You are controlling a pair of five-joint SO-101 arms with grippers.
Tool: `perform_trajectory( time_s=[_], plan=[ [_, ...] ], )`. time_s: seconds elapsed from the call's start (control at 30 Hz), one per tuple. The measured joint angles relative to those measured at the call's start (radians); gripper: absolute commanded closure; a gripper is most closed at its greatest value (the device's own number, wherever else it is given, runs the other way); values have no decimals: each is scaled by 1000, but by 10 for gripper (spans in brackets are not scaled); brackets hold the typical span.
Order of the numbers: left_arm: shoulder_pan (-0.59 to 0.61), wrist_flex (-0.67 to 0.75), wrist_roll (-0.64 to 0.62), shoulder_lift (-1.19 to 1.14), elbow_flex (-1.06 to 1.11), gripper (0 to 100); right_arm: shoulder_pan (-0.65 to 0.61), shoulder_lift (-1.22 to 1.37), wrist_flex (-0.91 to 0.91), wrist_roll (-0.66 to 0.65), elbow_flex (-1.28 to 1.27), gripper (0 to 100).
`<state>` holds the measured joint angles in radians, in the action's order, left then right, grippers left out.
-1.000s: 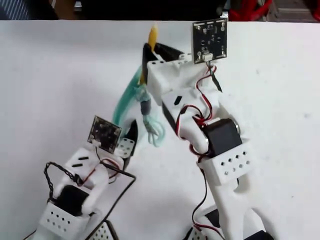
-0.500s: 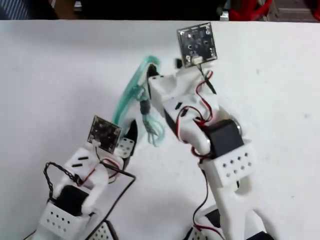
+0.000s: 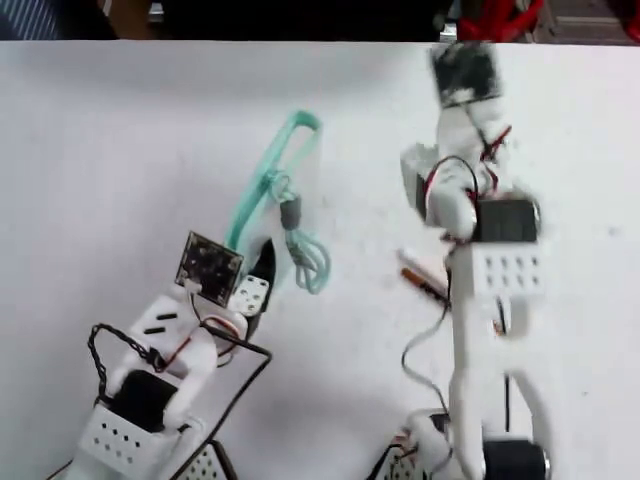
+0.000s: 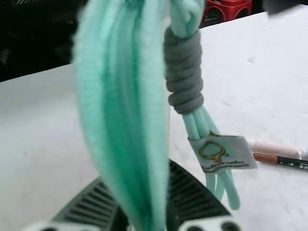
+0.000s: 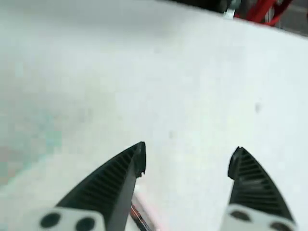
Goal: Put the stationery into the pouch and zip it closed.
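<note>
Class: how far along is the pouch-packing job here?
Done: the yellow pencil is in the pouch. In hand: the left gripper clamps the pouch's edge; the right gripper is open and empty. Left: a pink pen and a brown-capped black marker lie on the table; then zipping.

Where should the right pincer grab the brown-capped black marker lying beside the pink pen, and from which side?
Probably the exposed barrel of the brown-capped black marker, from straight above, with the open right pincer set across its length. It lies flat on the white table, and the pink pen sits close alongside, so a sideways approach would likely nudge both.
</note>
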<state>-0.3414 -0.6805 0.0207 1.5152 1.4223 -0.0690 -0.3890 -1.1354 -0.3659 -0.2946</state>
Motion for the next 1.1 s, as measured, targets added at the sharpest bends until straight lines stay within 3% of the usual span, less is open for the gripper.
perform_trajectory(
  time_s=[0.13,0.23,0.47,0.67,0.87,1.0,1.1],
  plan=[
    [0,0,0,0,0,942,23,149,37,-269,-166,733],
    [0,0,0,0,0,942,23,247,109,-364,-249,733],
    [0,26,0,2,20,942,23,454,230,-393,-267,749],
    [2,37,0,2,25,942,28,493,241,-393,-262,980],
    [2,37,0,2,25,942,34,493,273,-437,-262,981],
    [2,37,0,2,25,942,107,479,262,-457,-195,981],
    [2,37,0,2,25,942,173,388,181,-400,-69,981]
  ],
)
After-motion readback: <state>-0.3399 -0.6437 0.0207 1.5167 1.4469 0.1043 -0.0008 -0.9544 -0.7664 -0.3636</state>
